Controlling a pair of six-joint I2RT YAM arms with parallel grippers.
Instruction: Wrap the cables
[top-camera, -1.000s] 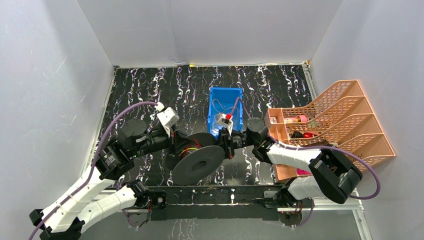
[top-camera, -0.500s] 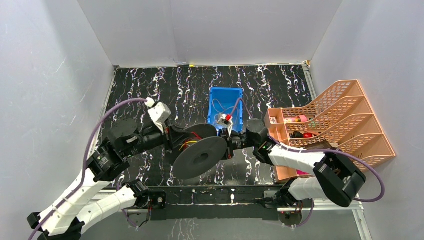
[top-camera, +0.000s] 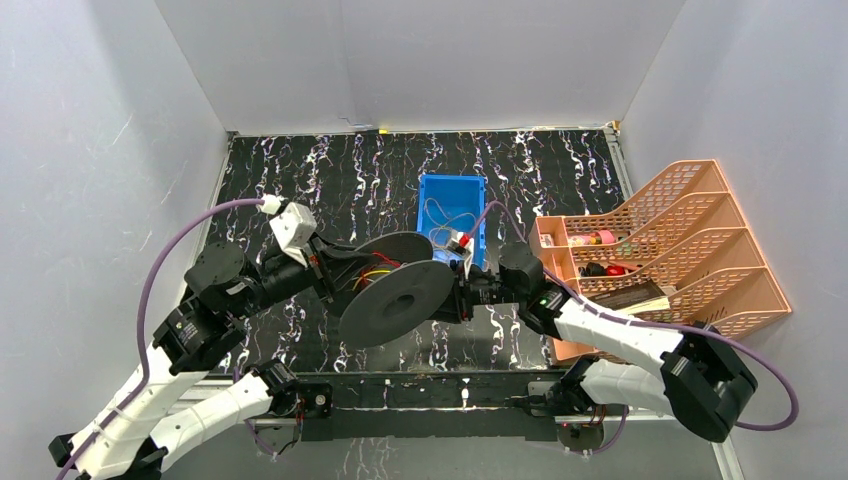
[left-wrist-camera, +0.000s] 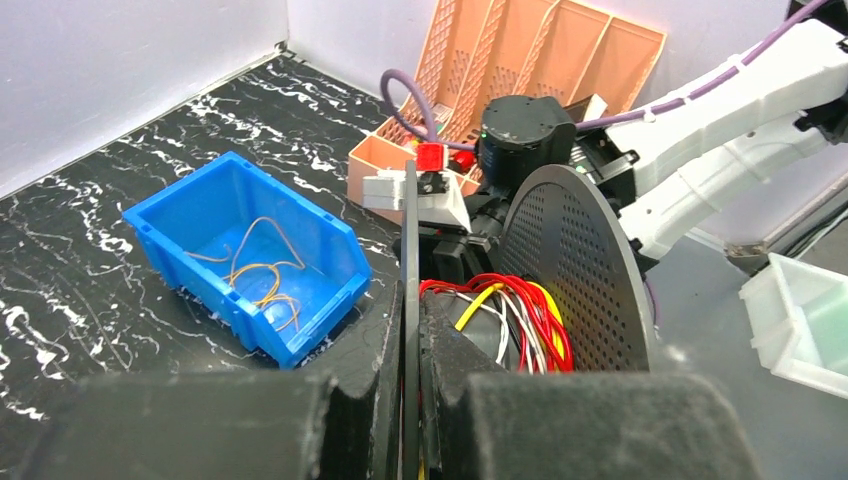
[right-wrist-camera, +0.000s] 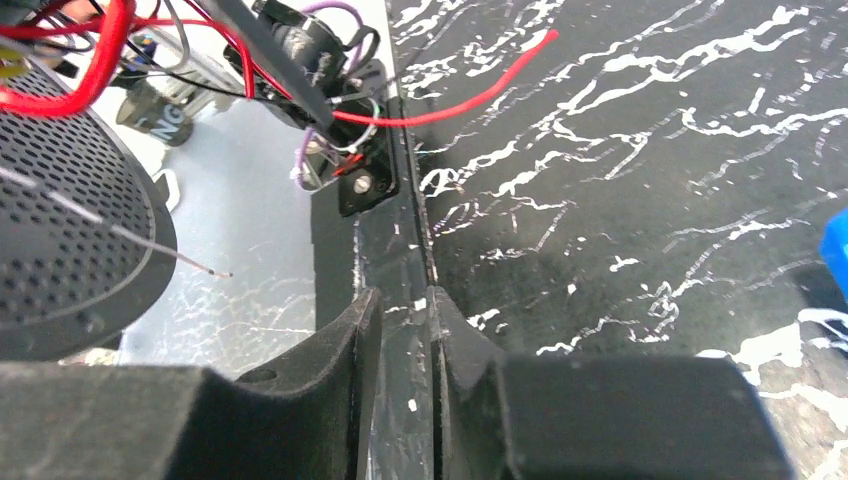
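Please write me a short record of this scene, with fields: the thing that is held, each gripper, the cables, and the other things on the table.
held thing: black spool with two perforated discs, between both arms
left gripper: jaws shut on one disc's rim
right gripper: jaws opening near a disc's rim
cables: red, yellow and white, wound between the discs; one red end sticks out free
blue bin: open, holds thin loose wires
organiser: peach, at the table's right side
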